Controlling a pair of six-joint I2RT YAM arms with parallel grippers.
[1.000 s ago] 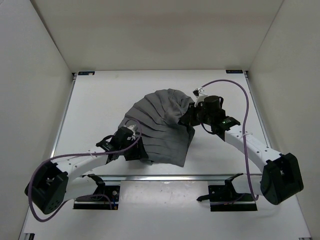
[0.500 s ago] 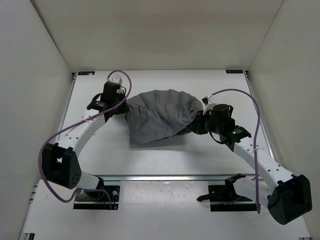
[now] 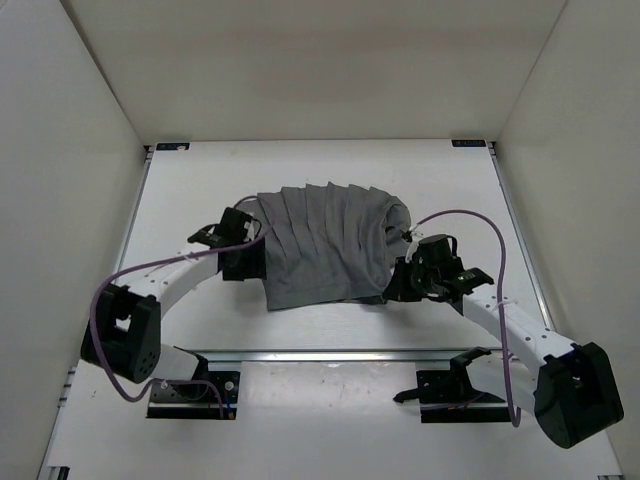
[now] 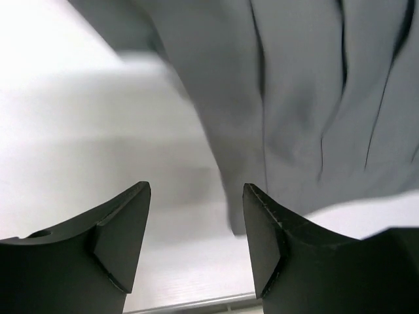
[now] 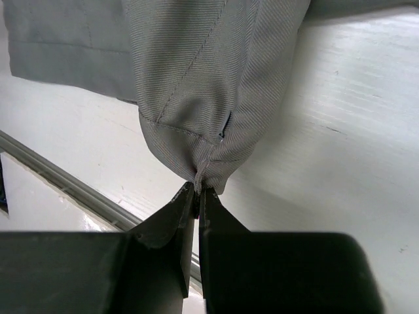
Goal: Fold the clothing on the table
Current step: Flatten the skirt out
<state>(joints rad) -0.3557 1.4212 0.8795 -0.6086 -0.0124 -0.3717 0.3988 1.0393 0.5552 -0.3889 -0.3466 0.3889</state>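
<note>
Table (image 3: 200,185) carries clothing (image 3: 320,240) spread between both arms, long axis crosswise, pleats running away from the bases. Right gripper (image 5: 198,191) is pinched tight on a bunched corner of the cloth. Left gripper (image 4: 196,216) stands wide and empty, the free edge just ahead and to its right, so the left arm is judged better placed to take that edge.
</note>
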